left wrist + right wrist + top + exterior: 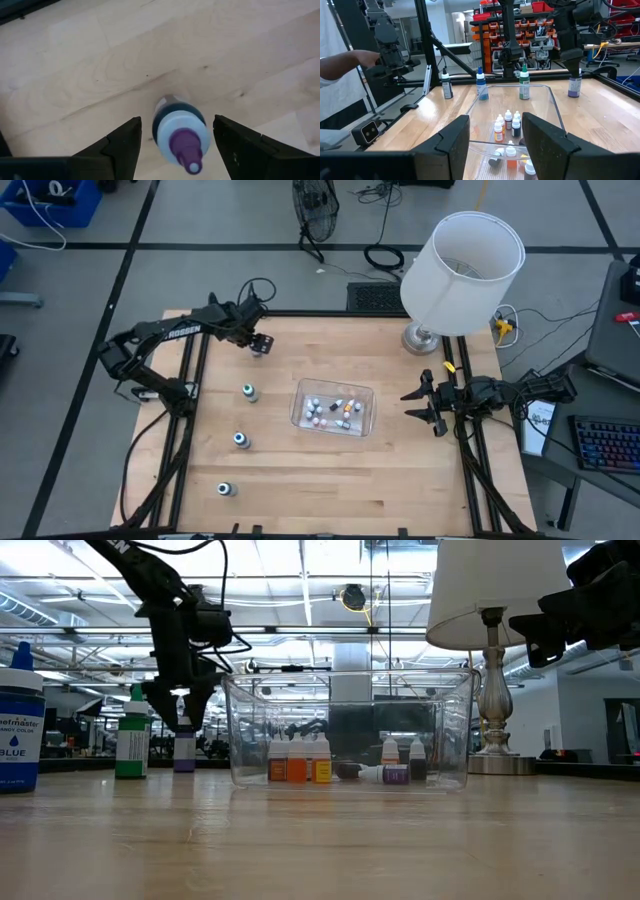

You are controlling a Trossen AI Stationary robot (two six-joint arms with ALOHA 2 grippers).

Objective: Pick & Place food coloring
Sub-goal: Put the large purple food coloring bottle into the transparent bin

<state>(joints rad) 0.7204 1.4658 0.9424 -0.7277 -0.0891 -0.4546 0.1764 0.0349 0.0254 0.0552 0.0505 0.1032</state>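
Observation:
A small food coloring bottle with a purple cap [186,150] stands upright on its base on the wooden table, at the far left [262,348]. My left gripper [177,122] is open just above it, one finger on each side of the cap, with a gap on both sides; the low view [183,710] shows it over the bottle [185,752]. Three more bottles [248,392] [240,440] [226,489] stand in a row toward the near edge. A clear tub [368,420] at mid-table holds several tiny bottles [508,122]. My right gripper [420,405] waits open at the right edge.
A table lamp with a white shade [462,260] stands on its base [424,338] at the far right corner. Black frame rails run along the table's left and right edges. A person's sleeve [337,65] shows beyond the table in the right wrist view.

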